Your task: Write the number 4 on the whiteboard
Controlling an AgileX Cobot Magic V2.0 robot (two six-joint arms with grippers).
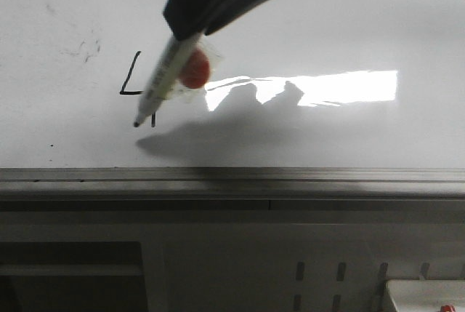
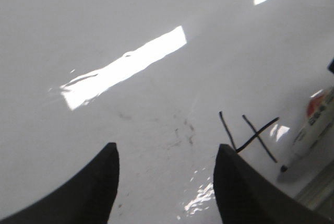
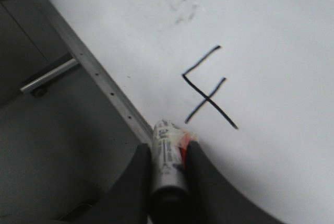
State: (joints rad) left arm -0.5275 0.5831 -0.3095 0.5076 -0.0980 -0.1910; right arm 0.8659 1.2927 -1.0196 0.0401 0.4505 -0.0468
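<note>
Because it has nothing to hold, the left gripper hovers with jaws parted over the glossy white whiteboard. Rightward, the thin black number 4 looks complete, near the grey ledge; the right gripper clamps the white marker, its tip by the stem.

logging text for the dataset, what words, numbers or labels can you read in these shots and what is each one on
"4": hand-drawn in black on the whiteboard; the number 4 shows whole in both wrist views, partly hidden by the marker in the front view.
Print on the marker's barrel, held in the right gripper: dark lettering, too blurred to read in every view.
The faint dark smudges on the board are not text.
</note>
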